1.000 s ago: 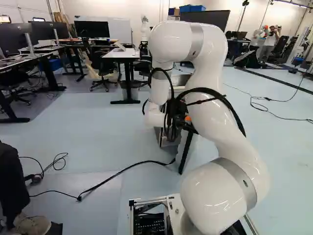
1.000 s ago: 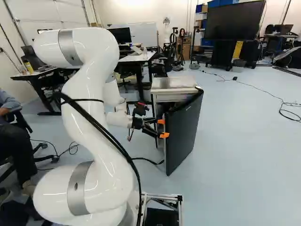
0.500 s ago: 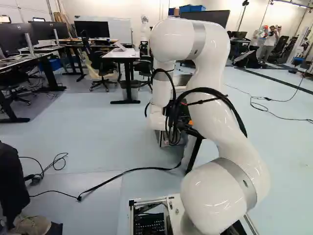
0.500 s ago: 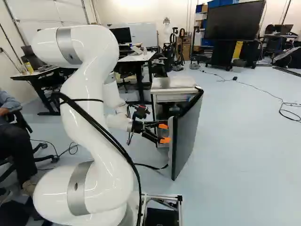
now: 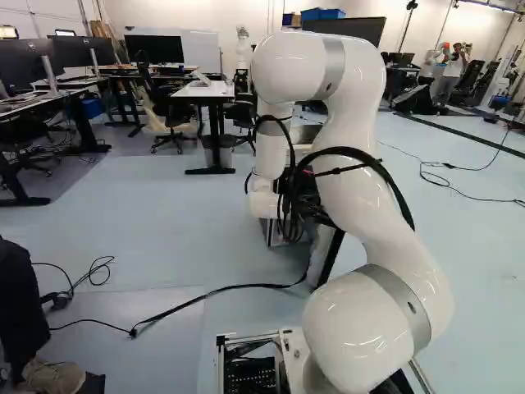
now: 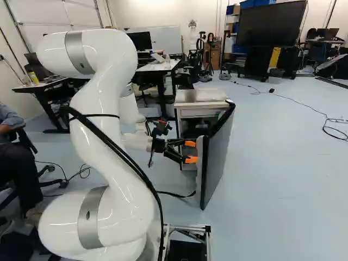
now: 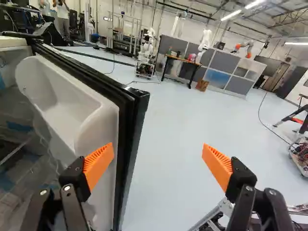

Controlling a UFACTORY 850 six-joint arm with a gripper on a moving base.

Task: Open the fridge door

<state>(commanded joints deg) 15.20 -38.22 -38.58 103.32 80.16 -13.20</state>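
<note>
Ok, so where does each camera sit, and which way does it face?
Left base view: behind the arm, to its left, facing ahead and slightly down; arm right of middle.
Right base view: behind, to its right, facing similarly; arm left of middle, claw beside the fridge door.
Wrist view: on the wrist, facing along the claw; both fingers show.
Base views share the arm; all share the door.

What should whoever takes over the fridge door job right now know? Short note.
Gripper: open, holding nothing. One orange pad sits at the door's inner side; contact unclear.
Fridge: ahead of the arm.
Door: swung out, inner shelf exposed.
Done: door off its frame, standing open.
Left: perhaps push it wider from inside if full opening is wanted, then back off.
</note>
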